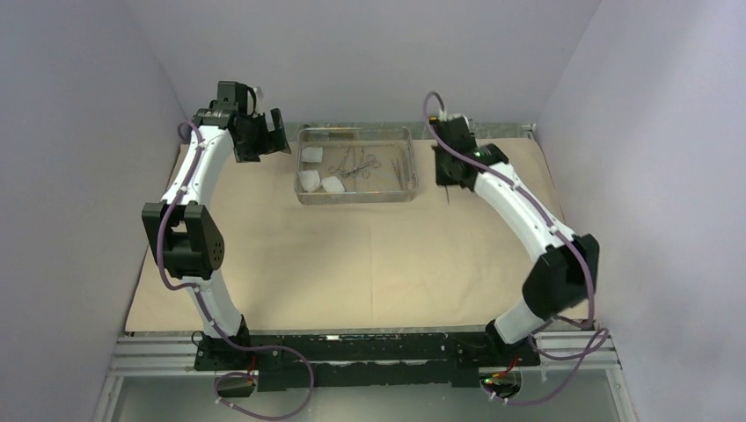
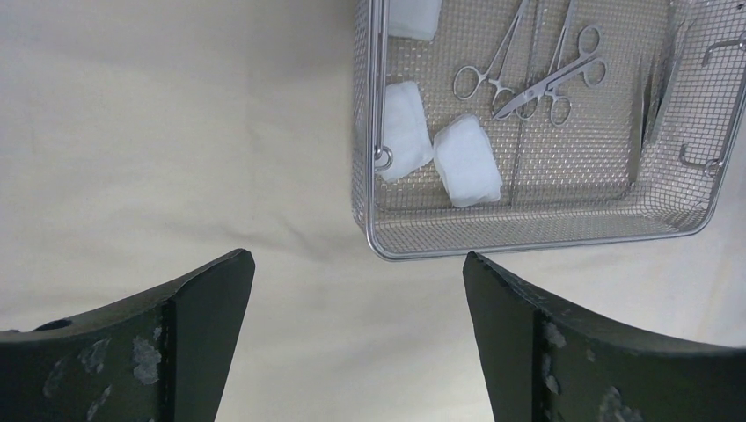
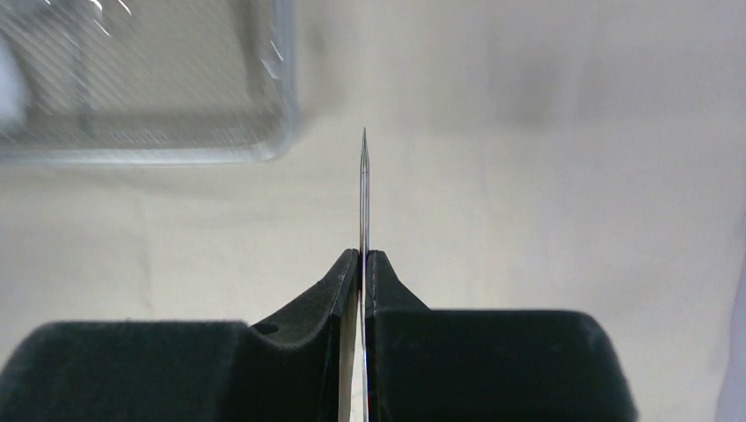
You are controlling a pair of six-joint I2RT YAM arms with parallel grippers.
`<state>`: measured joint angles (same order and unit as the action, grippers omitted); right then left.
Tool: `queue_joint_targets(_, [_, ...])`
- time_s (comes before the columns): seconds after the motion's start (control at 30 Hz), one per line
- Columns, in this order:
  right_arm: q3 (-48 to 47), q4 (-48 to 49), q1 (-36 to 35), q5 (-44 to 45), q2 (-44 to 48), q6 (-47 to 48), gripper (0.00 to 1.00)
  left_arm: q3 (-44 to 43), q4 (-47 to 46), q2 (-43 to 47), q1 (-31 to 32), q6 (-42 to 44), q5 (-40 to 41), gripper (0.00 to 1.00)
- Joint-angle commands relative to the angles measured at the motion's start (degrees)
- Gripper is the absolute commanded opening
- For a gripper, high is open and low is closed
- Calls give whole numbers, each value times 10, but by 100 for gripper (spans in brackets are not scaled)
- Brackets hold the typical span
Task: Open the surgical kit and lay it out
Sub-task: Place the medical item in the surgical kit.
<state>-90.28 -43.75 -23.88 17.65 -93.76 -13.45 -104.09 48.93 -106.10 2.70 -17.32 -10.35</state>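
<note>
Risk: tweezer (image 3: 363, 193) is pinched edge-on by a thin strip; may pivot or slip askew onto wrap cloth (image 1: 352, 264).
R gripper (image 3: 362, 257): jaws closed on tweezer, just beside mesh tray (image 1: 356, 200).
L gripper (image 2: 356, 264): wide open, empty, near tray corner.
In tray: clamps (image 2: 537, 79), gauze pads (image 2: 466, 158).

The left arm (image 1: 201, 167) rises from its near-left base with the elbow folded and reaches to the far left. There the left gripper (image 2: 356, 264) points down, its jaws spread wide. The right arm (image 1: 519, 207) arches from the near right toward the far side. The right gripper (image 3: 362, 257) is pinched tight on a slim tweezer (image 3: 364, 189).
</note>
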Motion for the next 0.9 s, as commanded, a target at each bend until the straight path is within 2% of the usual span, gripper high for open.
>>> queue_joint_targets(0.0, [180, -73, 19, 5, 83, -108, 9, 7, 7, 25, -2, -9, 5, 95])
queue_joint_targets(0.17, [311, -63, 28, -11, 124, -149, 9, 10, 10, 17, -3, -9, 5, 94])
queue_joint_targets(0.3, [354, -42, 44, -24, 116, -152, 9, -1, 15, 11, -6, -7, 8, 94])
queue_joint_targets(0.63, [348, -40, 56, -9, 30, -103, 9, -9, 16, 0, -24, -8, -1, 94])
queue_joint_targets(0.87, [340, -51, 56, -31, -3, -84, 12, -15, 19, -3, -42, -9, -4, 94])
